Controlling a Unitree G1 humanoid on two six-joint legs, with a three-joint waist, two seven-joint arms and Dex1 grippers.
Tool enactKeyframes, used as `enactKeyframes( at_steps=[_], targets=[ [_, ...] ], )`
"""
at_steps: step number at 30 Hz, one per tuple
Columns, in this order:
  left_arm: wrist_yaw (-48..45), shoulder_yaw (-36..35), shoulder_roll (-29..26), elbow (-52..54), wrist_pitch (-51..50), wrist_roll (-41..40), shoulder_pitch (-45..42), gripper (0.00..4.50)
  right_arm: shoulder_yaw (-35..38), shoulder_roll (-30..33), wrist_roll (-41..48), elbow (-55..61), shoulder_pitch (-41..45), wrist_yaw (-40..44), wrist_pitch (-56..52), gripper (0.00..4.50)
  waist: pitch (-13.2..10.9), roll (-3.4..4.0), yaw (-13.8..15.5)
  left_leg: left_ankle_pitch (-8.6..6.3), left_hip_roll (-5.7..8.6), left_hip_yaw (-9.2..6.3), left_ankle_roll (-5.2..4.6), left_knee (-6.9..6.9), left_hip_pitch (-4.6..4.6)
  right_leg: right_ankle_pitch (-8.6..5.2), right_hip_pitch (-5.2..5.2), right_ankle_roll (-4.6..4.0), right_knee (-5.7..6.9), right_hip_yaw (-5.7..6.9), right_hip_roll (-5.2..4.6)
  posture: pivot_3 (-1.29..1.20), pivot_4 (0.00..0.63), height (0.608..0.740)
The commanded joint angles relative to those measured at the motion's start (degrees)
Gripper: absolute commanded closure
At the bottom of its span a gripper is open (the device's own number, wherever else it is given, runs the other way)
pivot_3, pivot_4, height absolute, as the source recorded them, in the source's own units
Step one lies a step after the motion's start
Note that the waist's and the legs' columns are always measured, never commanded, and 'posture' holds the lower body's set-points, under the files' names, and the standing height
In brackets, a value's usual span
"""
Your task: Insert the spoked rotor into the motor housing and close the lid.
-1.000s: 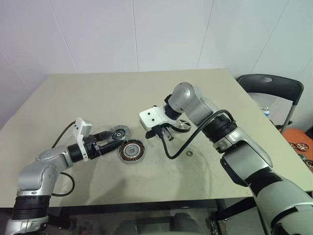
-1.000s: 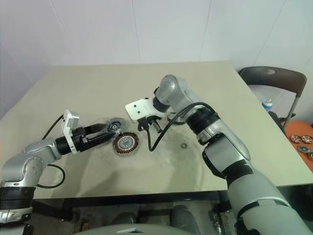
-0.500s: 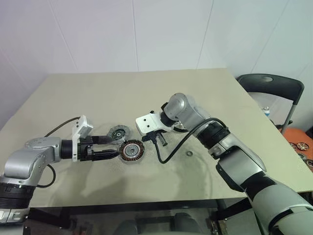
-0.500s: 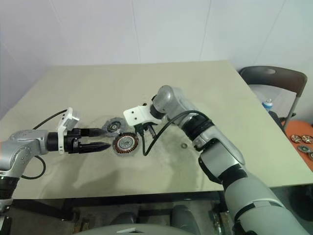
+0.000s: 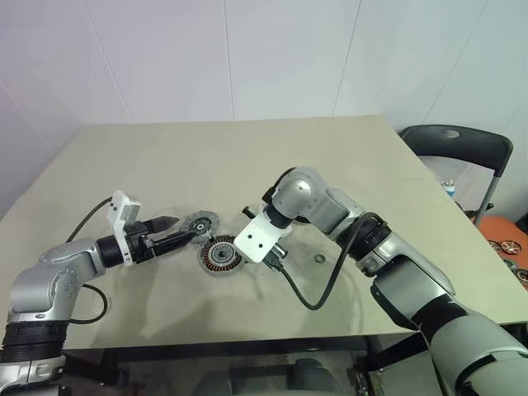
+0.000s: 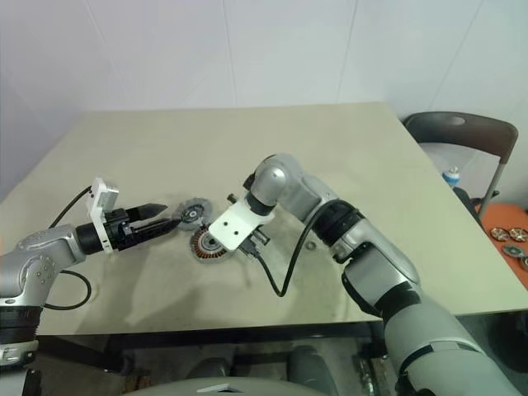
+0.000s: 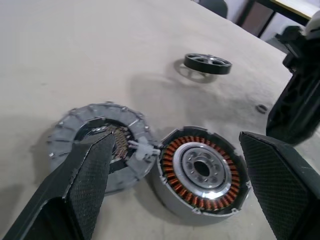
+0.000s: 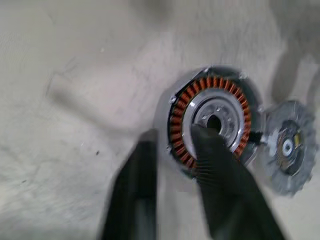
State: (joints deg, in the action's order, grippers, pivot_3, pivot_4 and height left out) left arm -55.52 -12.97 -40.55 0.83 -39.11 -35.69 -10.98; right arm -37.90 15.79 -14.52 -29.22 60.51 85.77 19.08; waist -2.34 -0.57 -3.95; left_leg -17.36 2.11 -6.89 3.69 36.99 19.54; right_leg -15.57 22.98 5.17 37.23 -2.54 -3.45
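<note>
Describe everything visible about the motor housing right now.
The motor housing is a round flat metal disc lying face up on the table: copper-coloured windings ring a shiny silver centre with a dark middle hole. The grey ridged lid lies against its side. The right gripper hangs over it, fingers parted.

beige table (image 5: 247, 148), white walls (image 5: 247, 58), black chair (image 5: 458, 144)

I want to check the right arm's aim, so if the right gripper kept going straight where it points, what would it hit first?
Most likely the motor housing: the right gripper points down at its near rim, one finger over the silver centre. Depth is unclear.
</note>
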Motion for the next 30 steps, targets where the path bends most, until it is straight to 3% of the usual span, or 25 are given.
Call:
enactKeyframes(
  at_steps=[1, 10, 23, 30],
  targets=[
    [0.7, -2.4, -0.1, 0.9, 0.9, -0.8, 0.3, 0.24, -0.7, -2.2, -2.9, -4.1, 4.0, -3.0, 1.7, 2.28, 0.0, 0.00, 0.0, 0.00, 0.00, 0.00, 0.00, -0.01, 0.00, 0.00, 0.01, 0.00, 0.00, 0.00, 0.00, 0.00, 0.000, 0.740],
    [2.2, -2.8, 0.9, 2.8, 1.2, -1.0, 1.8, 0.24, -3.4, -6.9, -9.0, -16.9, 6.6, -7.9, 6.0, 2.28, 0.0, -0.01, 0.0, 0.00, 0.01, -0.02, 0.01, -0.02, 0.00, 0.00, 0.03, -0.01, 0.02, 0.00, 0.00, 0.00, 0.000, 0.740],
    [3.0, -2.3, 1.9, 3.1, 1.7, -0.5, 2.4, 0.24, -2.7, -6.5, -8.5, -17.4, 6.6, -5.4, 7.2, 2.28, 0.0, 0.01, -0.1, 0.00, 0.00, -0.05, 0.01, -0.03, -0.06, 0.00, -0.03, -0.01, 0.03, 0.01, 0.03, 0.00, 0.000, 0.740],
    [3.3, -1.9, 2.2, 3.1, 1.9, -0.3, 2.3, 0.24, -3.9, -8.6, -10.8, -19.3, 5.5, -9.1, 7.5, 2.28, 0.0, 0.01, -0.1, 0.00, 0.00, -0.05, 0.01, -0.03, -0.06, 0.00, -0.03, -0.01, 0.03, 0.01, 0.04, 0.00, 0.000, 0.740]
  ],
)
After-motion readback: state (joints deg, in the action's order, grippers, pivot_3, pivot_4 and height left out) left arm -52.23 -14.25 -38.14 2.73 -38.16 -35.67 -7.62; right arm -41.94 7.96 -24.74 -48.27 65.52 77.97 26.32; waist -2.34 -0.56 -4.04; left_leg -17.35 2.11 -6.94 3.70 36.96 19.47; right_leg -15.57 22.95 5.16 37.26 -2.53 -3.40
